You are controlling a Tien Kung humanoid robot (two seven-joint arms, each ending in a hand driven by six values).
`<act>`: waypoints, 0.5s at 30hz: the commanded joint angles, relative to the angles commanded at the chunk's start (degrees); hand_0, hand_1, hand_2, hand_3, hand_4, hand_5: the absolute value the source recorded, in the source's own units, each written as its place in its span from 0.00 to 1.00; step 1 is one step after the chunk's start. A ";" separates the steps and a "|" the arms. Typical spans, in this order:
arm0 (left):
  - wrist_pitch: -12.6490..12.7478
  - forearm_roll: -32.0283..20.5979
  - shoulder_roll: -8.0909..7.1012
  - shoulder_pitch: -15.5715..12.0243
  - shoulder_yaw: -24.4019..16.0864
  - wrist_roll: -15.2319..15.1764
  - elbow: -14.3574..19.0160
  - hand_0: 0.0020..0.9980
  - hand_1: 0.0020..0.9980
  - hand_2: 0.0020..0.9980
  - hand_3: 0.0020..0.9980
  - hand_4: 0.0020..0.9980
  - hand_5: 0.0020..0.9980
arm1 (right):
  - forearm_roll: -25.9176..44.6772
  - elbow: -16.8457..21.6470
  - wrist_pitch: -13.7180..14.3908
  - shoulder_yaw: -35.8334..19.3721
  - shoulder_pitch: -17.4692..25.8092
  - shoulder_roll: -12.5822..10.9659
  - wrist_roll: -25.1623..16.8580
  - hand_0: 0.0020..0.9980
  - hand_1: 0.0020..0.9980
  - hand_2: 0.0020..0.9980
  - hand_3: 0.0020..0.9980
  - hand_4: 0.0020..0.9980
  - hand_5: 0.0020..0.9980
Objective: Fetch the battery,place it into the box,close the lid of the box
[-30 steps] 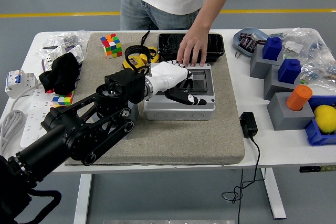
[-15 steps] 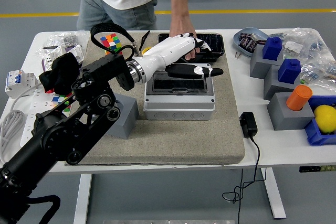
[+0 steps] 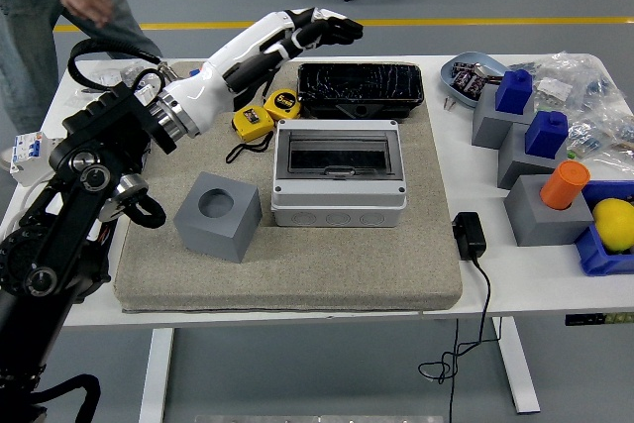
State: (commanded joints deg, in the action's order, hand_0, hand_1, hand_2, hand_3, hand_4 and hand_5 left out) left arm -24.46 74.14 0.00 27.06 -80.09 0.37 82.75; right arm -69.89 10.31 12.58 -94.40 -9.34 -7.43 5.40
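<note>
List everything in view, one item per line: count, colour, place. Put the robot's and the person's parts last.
Box: one, grey, lid shut, mat centre.
Mat: one, beige, on the white table.
Cube block: one, grey, round hole on top, left of the box.
Tray: one, black, behind the box.
Tape measures: two, yellow, left of the tray.
Adapter: one, black, right of the mat.
Stepped blocks: grey, far right, bearing two blue pieces and an orange cylinder.
Yellow ball: one, in a blue bin.
Left hand: white, open, raised over the far edge.
Person: top left.
</note>
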 joint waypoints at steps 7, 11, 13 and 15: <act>8.39 -16.71 -2.63 -4.35 -5.68 -1.81 -2.14 0.88 0.90 0.87 0.84 1.00 1.00 | -0.22 0.00 -0.13 -0.16 0.24 0.05 0.07 0.86 0.80 0.78 0.80 1.00 1.00; 12.04 -21.92 -3.47 -7.20 -9.26 -1.79 -3.45 0.88 0.90 0.87 0.84 1.00 1.00 | -0.40 0.00 -0.12 -0.30 0.44 0.07 0.19 0.86 0.80 0.78 0.80 1.00 1.00; 14.91 -17.64 -4.12 -8.67 -10.21 -2.90 -4.28 0.89 0.93 0.90 0.88 1.00 1.00 | -0.56 0.00 -0.15 -0.42 0.68 0.12 0.27 0.86 0.80 0.78 0.80 1.00 1.00; 17.24 -13.42 -4.69 -9.90 -10.26 -3.86 -4.70 0.89 0.93 0.90 0.88 1.00 1.00 | -0.62 0.00 -0.20 -0.45 0.85 0.14 0.30 0.86 0.80 0.78 0.80 1.00 1.00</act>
State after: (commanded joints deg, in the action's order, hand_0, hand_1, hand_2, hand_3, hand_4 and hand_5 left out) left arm -7.21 60.72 -4.69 17.16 -90.35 -3.49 78.05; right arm -70.51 10.31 12.39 -94.84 -8.48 -7.29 5.70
